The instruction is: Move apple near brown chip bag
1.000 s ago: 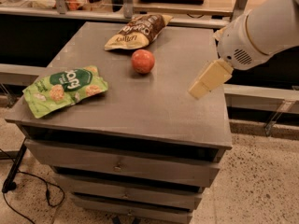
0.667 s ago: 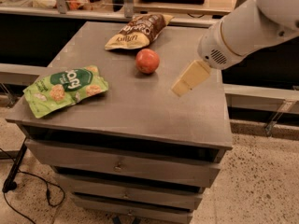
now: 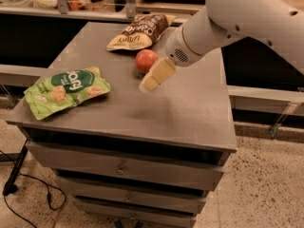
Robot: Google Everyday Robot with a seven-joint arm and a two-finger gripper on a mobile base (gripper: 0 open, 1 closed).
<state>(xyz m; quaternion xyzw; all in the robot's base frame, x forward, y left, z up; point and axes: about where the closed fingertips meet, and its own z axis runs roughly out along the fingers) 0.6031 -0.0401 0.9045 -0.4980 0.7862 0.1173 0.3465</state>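
Observation:
The apple (image 3: 145,60), small, round and reddish-orange, sits on the grey cabinet top (image 3: 190,103) toward the back middle. The brown chip bag (image 3: 138,31), dark brown with a tan-yellow part, lies just behind it at the back edge, a short gap away. My gripper (image 3: 156,76), with cream-coloured fingers on a white arm, hovers just right of and in front of the apple, pointing down-left, close to it.
A light green bag (image 3: 66,90) with a dark green logo lies at the front left of the top. The cabinet has drawers (image 3: 123,167) below. A shelf with clutter stands behind. A black cable (image 3: 28,194) lies on the floor at the left.
My arm has swung left across the cabinet top, bringing the gripper from the right edge to right beside the apple. The apple has rolled slightly; both bags have not moved.

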